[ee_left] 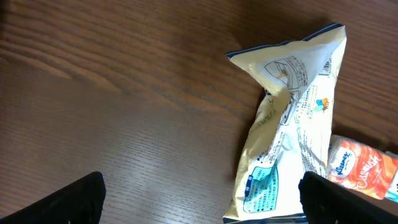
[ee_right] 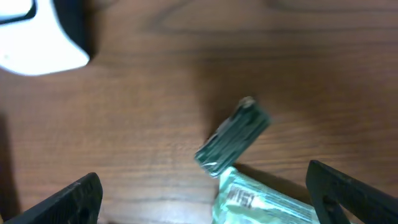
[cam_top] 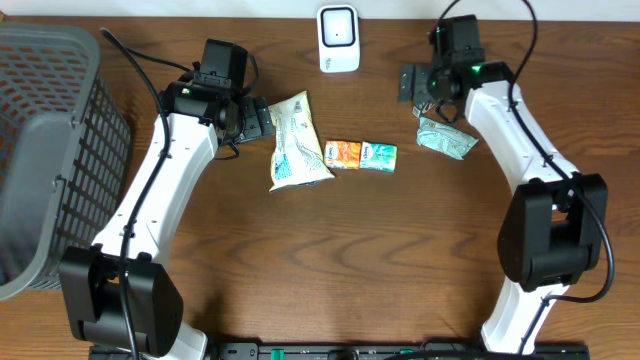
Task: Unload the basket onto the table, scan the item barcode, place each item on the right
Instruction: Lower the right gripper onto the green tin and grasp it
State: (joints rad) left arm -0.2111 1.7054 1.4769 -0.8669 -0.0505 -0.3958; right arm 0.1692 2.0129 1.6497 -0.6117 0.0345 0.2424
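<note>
- You are working over a brown wooden worktop (cam_top: 330,260), and nothing is lying along its near edge except the two arm bases and a long black strip between them.
- A grey mesh basket (cam_top: 50,150) is sitting at the left edge, reaching up to the far-left corner.
- Around the middle of the worktop, a cream snack bag (cam_top: 295,140) is lying flat, with its long side running near to far.
- Just beside its right edge, an orange tissue pack (cam_top: 344,154) and a teal tissue pack (cam_top: 379,155) are lying side by side and touching each other.
- Further toward the right edge, a crumpled green packet (cam_top: 447,138) is lying apart from the tissue packs, partly under your right arm.
- Your left hand (cam_top: 262,120) is hanging just beside the snack bag's far-left corner, its fingers spread wide and gripping nothing; it is not touching the bag.
- Your right hand (cam_top: 418,92) is hanging just beyond the green packet, its fingers also spread wide and holding nothing.
- At the middle of the far edge, the white scanner (cam_top: 339,38) is standing, well apart from every item and between your two hands.
</note>
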